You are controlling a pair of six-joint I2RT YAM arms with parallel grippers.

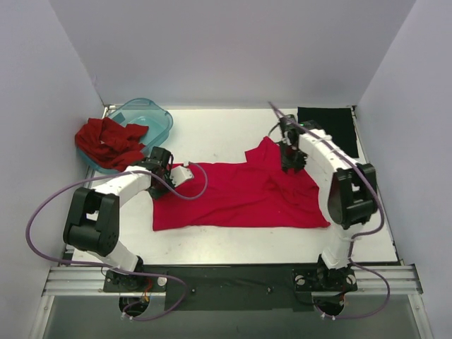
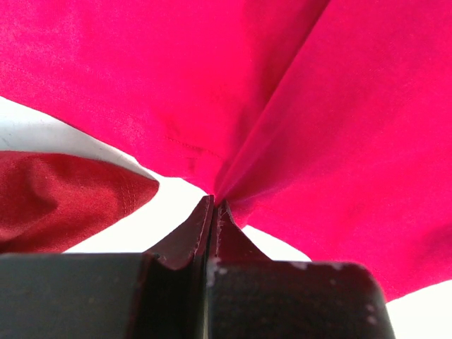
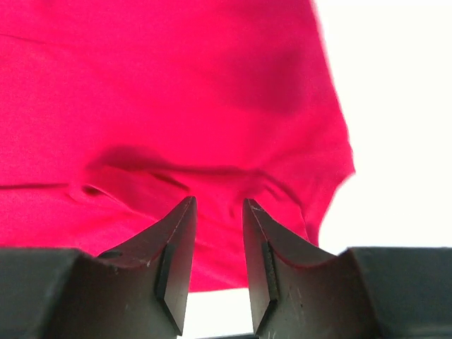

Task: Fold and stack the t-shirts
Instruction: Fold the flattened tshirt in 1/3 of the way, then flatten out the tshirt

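Note:
The crimson-pink t-shirt lies spread across the middle of the table, with one sleeve bunched toward the back right. My left gripper is shut on its left upper edge; in the left wrist view the closed jaws pinch a gathered fold of the crimson-pink cloth. My right gripper is open just above the shirt's right upper part; in the right wrist view the cloth lies under the parted fingers. The brick-red t-shirt lies crumpled at the left. The black t-shirt lies flat at the back right.
A translucent teal tub stands at the back left, with the brick-red shirt draped over its near rim. The brick-red shirt also shows in the left wrist view. White walls close in the table on three sides.

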